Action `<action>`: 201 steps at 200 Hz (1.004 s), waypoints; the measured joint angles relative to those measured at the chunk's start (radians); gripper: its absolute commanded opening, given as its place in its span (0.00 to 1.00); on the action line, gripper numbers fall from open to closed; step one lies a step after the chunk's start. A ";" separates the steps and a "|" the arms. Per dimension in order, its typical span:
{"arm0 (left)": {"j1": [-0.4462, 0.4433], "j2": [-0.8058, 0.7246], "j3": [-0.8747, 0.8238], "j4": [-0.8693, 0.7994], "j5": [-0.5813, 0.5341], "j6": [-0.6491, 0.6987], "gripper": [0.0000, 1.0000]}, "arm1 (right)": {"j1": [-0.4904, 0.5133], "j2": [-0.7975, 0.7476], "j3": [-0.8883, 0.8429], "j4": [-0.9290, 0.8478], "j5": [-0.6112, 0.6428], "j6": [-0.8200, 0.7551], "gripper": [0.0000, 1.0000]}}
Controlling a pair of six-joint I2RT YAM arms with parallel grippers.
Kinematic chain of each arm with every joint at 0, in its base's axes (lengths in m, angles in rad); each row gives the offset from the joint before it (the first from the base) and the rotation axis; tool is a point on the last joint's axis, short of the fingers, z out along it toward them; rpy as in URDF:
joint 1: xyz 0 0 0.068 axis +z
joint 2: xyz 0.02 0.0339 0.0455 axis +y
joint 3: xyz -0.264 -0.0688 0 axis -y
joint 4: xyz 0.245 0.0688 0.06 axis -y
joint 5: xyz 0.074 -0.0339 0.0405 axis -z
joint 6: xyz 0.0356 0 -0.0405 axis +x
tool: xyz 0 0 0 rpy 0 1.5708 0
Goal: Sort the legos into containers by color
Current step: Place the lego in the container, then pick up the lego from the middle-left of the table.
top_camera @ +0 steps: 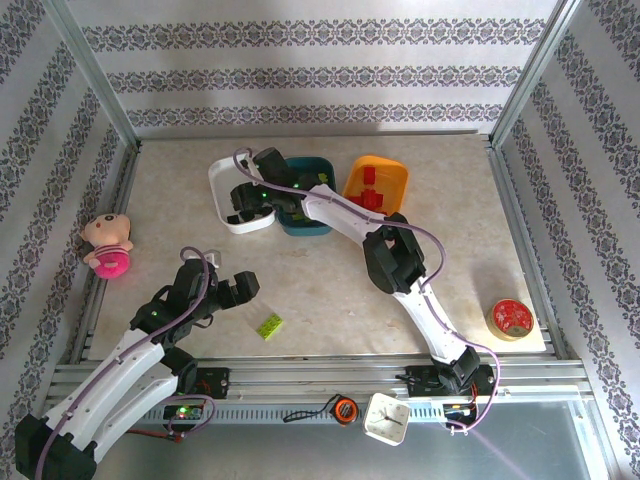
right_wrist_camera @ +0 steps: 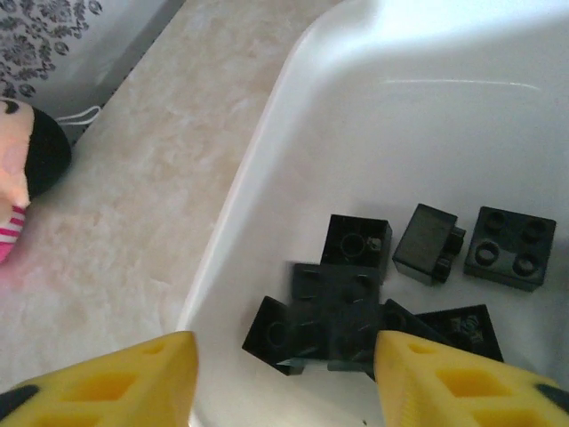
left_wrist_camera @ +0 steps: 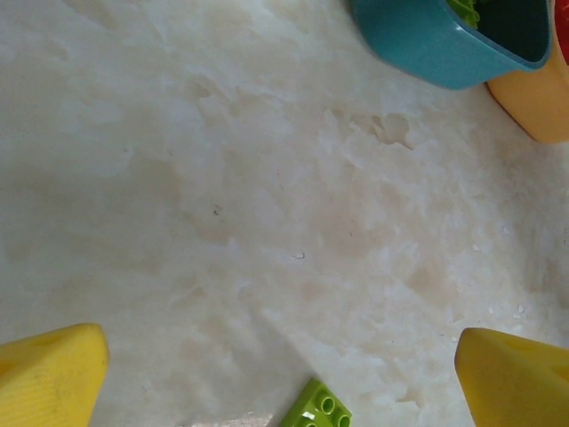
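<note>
Right gripper point(right_wrist_camera: 284, 356) hangs spread over the white tub point(right_wrist_camera: 267, 133), nothing pinched, with black legos point(right_wrist_camera: 356, 294) heaped just beneath its fingers. I judge that tub is black's drop-off. Left gripper point(left_wrist_camera: 280, 360) is spread too, low over the table point(left_wrist_camera: 222, 178), with one lime lego point(left_wrist_camera: 317, 411) just behind its tips. Its wrist view catches green pieces in the teal tub point(left_wrist_camera: 427, 44) ahead, beside the orange tub point(left_wrist_camera: 533, 107). Overhead, the right arm point(top_camera: 400, 260) covers much of that tub.

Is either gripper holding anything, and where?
Nothing held. Left gripper open near the green brick; right gripper open over black bricks in the white tub.
</note>
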 measured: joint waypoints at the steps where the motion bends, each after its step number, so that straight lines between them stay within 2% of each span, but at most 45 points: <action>1: 0.000 0.000 0.000 0.000 0.002 0.000 0.99 | 0.000 0.000 0.000 -0.001 -0.002 -0.002 0.61; 24: -0.002 0.027 0.000 0.000 0.050 0.010 0.96 | -0.003 -0.016 -0.011 0.006 -0.006 -0.002 0.65; 43: -0.033 0.082 0.005 0.000 0.073 0.025 0.95 | -0.009 -0.093 -0.122 0.029 -0.006 0.000 0.65; 65: -0.145 0.161 0.031 -0.004 0.064 0.040 0.94 | -0.021 -0.223 -0.300 0.075 -0.012 0.008 0.66; 96: -0.353 0.296 0.099 -0.018 -0.003 0.061 0.87 | -0.060 -0.423 -0.566 0.161 -0.013 0.027 0.66; 125: -0.463 0.439 0.141 -0.037 -0.067 0.071 0.82 | -0.092 -0.553 -0.752 0.217 -0.012 0.033 0.67; 156: -0.526 0.539 0.155 -0.072 -0.140 0.080 0.75 | -0.105 -0.645 -0.900 0.255 -0.012 0.049 0.67; 201: -0.572 0.644 0.188 -0.082 -0.209 0.086 0.59 | -0.126 -0.740 -1.004 0.294 -0.013 0.055 0.67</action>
